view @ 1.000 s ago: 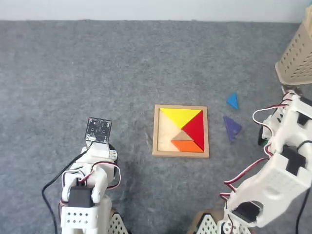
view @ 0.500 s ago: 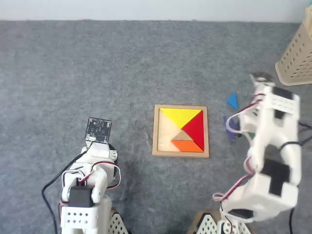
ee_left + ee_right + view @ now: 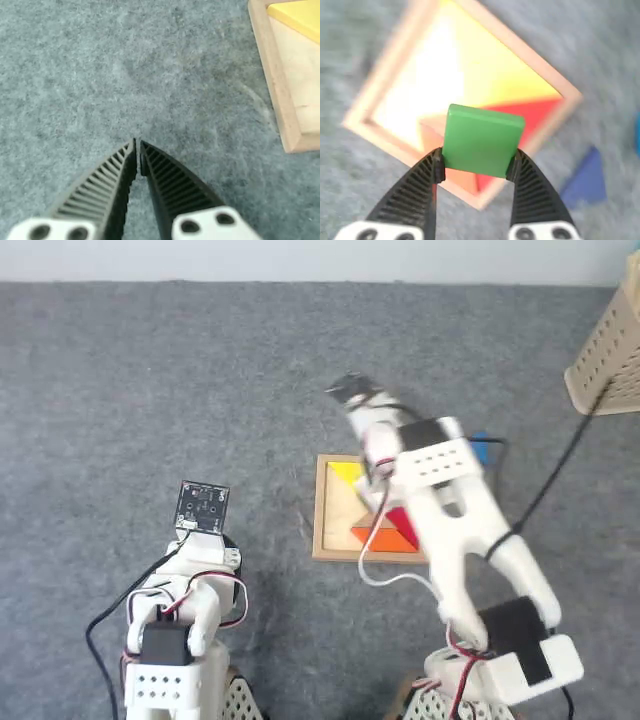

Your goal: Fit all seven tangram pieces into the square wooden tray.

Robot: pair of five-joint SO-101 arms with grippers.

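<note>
The right gripper (image 3: 477, 156) grips a green square (image 3: 482, 140) by two opposite edges. The tray (image 3: 351, 122) lies below it, holding yellow (image 3: 490, 65), red (image 3: 535, 112) and orange (image 3: 457, 181) pieces. The left gripper (image 3: 138, 147), closed and empty, hangs over the carpet (image 3: 100, 60), with the tray near its tips.

a grey felt mat (image 3: 200, 370) lies underneath, with a beige slotted basket (image 3: 610, 350) at its right edge.

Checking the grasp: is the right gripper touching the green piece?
Touching. In the right wrist view, both fingers of the right gripper press the green piece on opposite edges.
</note>
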